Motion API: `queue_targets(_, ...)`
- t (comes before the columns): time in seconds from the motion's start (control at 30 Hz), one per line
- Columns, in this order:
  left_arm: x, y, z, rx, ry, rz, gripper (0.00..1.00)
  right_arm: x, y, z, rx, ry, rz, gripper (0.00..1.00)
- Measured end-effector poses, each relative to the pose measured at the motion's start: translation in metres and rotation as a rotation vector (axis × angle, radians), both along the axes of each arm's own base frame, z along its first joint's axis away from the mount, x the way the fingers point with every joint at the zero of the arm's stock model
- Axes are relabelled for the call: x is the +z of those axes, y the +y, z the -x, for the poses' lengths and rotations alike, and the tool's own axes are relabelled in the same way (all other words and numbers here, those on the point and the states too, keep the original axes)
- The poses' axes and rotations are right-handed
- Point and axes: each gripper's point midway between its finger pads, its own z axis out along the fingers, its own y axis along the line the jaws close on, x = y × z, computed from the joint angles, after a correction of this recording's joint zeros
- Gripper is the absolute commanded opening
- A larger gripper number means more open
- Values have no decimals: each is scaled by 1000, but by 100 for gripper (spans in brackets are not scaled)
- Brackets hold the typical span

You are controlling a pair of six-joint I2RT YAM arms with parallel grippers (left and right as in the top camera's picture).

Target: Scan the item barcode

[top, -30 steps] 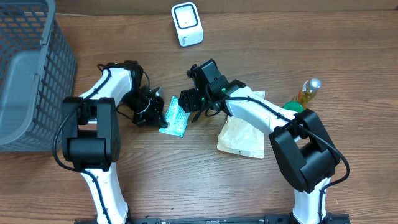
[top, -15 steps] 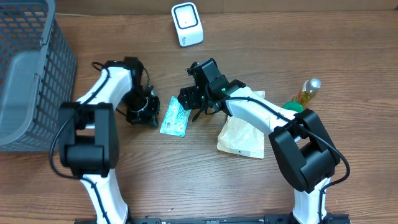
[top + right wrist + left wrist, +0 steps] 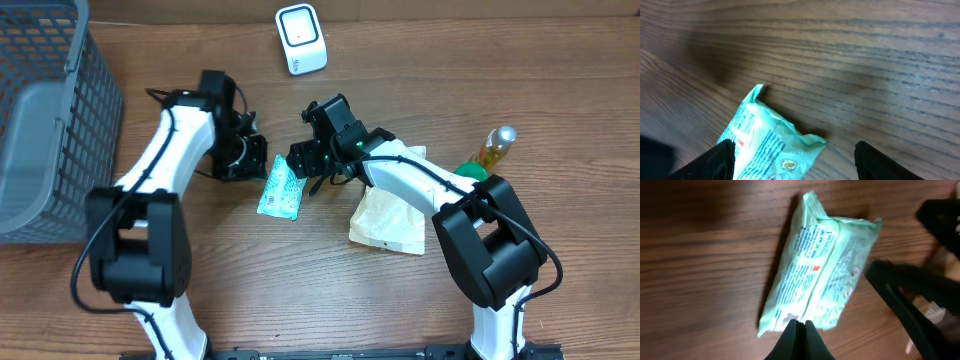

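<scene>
The item is a pale green wipes packet [image 3: 281,188] lying flat on the wooden table; its printed back shows in the left wrist view as the packet [image 3: 817,265] and in the right wrist view as the packet [image 3: 765,147]. No barcode can be made out. My left gripper [image 3: 258,160] is shut and empty, with its tips [image 3: 799,326] just above the packet's left edge. My right gripper [image 3: 303,165] hangs open over the packet's far right end; one end of the packet lies between its fingers [image 3: 722,160]. The white scanner [image 3: 301,38] stands at the far middle.
A grey wire basket [image 3: 45,110] fills the far left. A tan paper bag [image 3: 388,218] lies right of the packet, under the right arm. A yellow bottle [image 3: 495,148] and a green lid [image 3: 468,172] stand further right.
The left arm has swung from the packet's near left side toward the far side, still shut. The right gripper has opened a little wider. The packet has barely moved.
</scene>
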Motion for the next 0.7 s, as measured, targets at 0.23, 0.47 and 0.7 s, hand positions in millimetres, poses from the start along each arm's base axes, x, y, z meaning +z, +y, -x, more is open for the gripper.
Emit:
queue_targets(0.23,-38,-1,9,-20,96,-41,4,3,-4,2,20,66,-74,74)
queue_targets(0.47,-39,-2,4,-19,77,-38,4,8,-27,-10,-10,121,-156,73)
queue_targets(0.7,-39,-2,4,-19,77,-38,4,12,-20,-5,19,144,-201,72)
